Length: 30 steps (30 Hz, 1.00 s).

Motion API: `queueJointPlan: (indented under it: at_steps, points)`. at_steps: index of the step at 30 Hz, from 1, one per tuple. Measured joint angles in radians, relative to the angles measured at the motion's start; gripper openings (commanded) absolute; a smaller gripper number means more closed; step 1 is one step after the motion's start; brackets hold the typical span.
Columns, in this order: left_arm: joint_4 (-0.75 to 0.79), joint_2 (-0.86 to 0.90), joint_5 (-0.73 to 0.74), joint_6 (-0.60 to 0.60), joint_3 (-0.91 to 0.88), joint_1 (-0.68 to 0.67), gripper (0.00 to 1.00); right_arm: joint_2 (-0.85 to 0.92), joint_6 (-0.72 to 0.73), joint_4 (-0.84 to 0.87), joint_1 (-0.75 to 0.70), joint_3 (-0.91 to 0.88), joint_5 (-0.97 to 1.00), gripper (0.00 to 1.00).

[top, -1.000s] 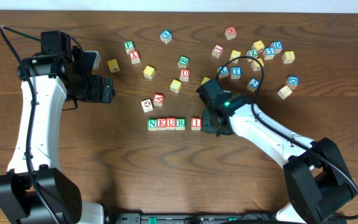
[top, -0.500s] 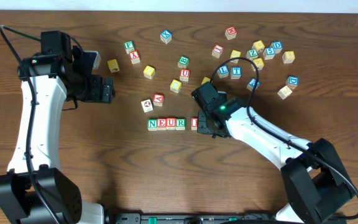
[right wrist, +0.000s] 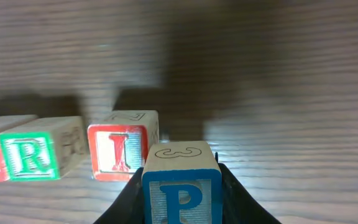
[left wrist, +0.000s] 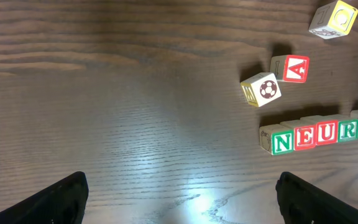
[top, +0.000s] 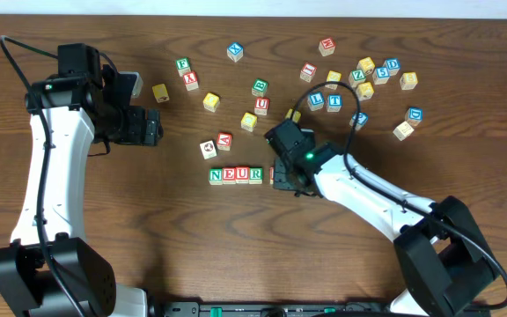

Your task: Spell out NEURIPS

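Note:
Four cubes reading N (top: 216, 175), E (top: 229, 174), U (top: 242, 174), R (top: 255, 173) stand in a row at mid-table. The left wrist view shows the same row (left wrist: 316, 135). A red I cube (right wrist: 120, 152) sits just right of the R (right wrist: 33, 155), with a small gap between them. My right gripper (top: 290, 174) is shut on a blue P cube (right wrist: 182, 190), letter facing the camera. It holds the P just right of and in front of the I, which it largely hides from overhead. My left gripper (top: 152, 126) hangs open and holds nothing, far left of the row (left wrist: 182, 194).
A red A cube (top: 224, 140) and a soccer-ball cube (top: 208, 149) lie just behind the row's left end. Several other letter cubes are scattered across the back, thickest at the back right (top: 365, 75). The right arm's cable loops above those cubes.
My right gripper has carried the P cube leftward until it is beside the I cube, now covering most of that cube from above. The left arm has stayed still.

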Motion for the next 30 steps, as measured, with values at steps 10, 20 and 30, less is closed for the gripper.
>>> queueJointPlan:
  at_steps: [10,20,30]
  points:
    - [0.0,0.0,0.0,0.0,0.0,0.0,0.95,0.0,0.006,0.006,0.005,-0.001,0.013,0.24]
    - [0.0,0.0,0.0,0.0,0.0,0.0,0.95,0.0,0.007,0.034,0.006,-0.006,0.015,0.24]
    - [0.0,0.0,0.0,0.0,0.0,0.0,0.95,0.0,-0.011,0.09,0.016,-0.034,0.015,0.26]
